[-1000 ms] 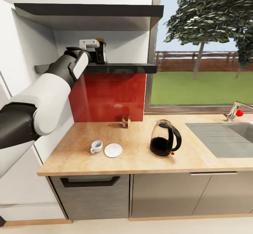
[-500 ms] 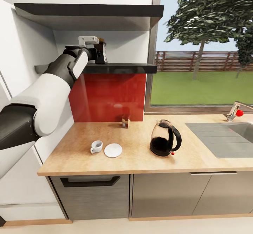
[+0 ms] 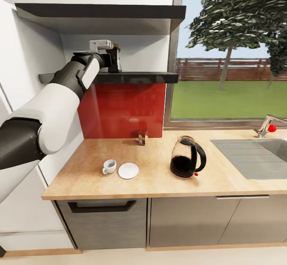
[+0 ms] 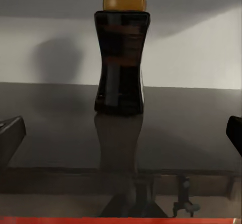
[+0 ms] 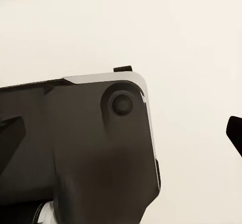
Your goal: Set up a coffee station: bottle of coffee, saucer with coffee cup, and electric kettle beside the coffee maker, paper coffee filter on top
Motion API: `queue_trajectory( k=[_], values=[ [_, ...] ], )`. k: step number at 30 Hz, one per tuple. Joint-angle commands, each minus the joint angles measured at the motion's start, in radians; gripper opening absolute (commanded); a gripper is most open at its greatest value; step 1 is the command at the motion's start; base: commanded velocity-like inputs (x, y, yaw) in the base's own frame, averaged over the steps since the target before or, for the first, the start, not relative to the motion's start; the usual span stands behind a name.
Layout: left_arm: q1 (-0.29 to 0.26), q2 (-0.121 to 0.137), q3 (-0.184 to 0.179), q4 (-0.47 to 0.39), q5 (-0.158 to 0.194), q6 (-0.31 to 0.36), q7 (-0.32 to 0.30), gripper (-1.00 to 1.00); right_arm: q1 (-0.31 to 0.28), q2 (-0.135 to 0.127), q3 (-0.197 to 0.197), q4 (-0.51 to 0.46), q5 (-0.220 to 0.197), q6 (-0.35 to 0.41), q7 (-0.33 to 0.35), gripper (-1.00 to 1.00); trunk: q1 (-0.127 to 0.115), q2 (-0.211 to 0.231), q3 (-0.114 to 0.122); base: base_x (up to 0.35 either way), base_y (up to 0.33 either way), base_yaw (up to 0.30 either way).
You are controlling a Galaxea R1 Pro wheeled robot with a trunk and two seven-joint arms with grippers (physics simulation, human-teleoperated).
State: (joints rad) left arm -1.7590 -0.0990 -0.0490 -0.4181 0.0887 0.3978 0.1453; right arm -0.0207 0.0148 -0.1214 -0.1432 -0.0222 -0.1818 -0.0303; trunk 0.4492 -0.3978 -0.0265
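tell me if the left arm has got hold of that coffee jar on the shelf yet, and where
Nothing is held. The left end effector is open, its fingertips spread wide and short of the bottle of coffee, which stands upright and untouched on the shelf.

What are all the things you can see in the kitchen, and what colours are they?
Tall dark brown coffee jar with yellow lid: one, standing on the lower dark shelf.
Dark wall shelves: two, above the red panel.
Glossy red back panel: one, behind the counter.
Light beige wooden countertop: one, on grey cabinets.
Tiny white cup with side handle: one, on the counter, beside the saucer.
Flat round white saucer: one, bare.
Clear glass kettle with black handle: one, dark inside, right of the saucer.
Small glass tumbler: one, by the red panel.
Grey sink: one, far right.
Left gripper: open, facing the jar.
Right gripper: open.
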Motion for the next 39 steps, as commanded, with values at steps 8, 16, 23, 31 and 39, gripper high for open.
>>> queue_trajectory(
  k=[8, 16, 23, 31, 39],
  values=[
    [0.002, 0.001, -0.009, -0.036, 0.009, 0.0, 0.005, 1.0, -0.001, 0.001, -0.004, 0.0, -0.002, -0.004, 0.0, 1.0, 0.001, -0.002, -0.002, 0.048, 0.0, 0.0],
    [0.003, 0.001, -0.007, -0.062, 0.009, 0.005, 0.005, 1.0, -0.001, -0.002, -0.003, 0.003, -0.001, -0.004, -0.001, 1.0, 0.001, -0.002, -0.002, 0.177, 0.0, 0.0],
    [0.003, 0.002, -0.005, -0.062, 0.009, 0.006, 0.005, 1.0, -0.001, -0.006, -0.003, 0.004, -0.001, -0.004, -0.002, 1.0, 0.001, -0.002, -0.002, 0.32, 0.0, 0.0],
    [0.003, 0.002, -0.007, -0.062, 0.009, 0.003, 0.005, 1.0, -0.001, -0.007, -0.003, 0.004, -0.001, -0.004, -0.002, 1.0, 0.001, -0.002, -0.002, 0.226, 0.0, 0.0],
    [0.027, 0.002, -0.005, -0.068, 0.009, 0.001, -0.02, 1.0, -0.001, -0.007, -0.003, 0.004, -0.001, -0.004, -0.002, 1.0, 0.001, -0.002, -0.002, 0.027, 0.0, 0.0]
  ],
)
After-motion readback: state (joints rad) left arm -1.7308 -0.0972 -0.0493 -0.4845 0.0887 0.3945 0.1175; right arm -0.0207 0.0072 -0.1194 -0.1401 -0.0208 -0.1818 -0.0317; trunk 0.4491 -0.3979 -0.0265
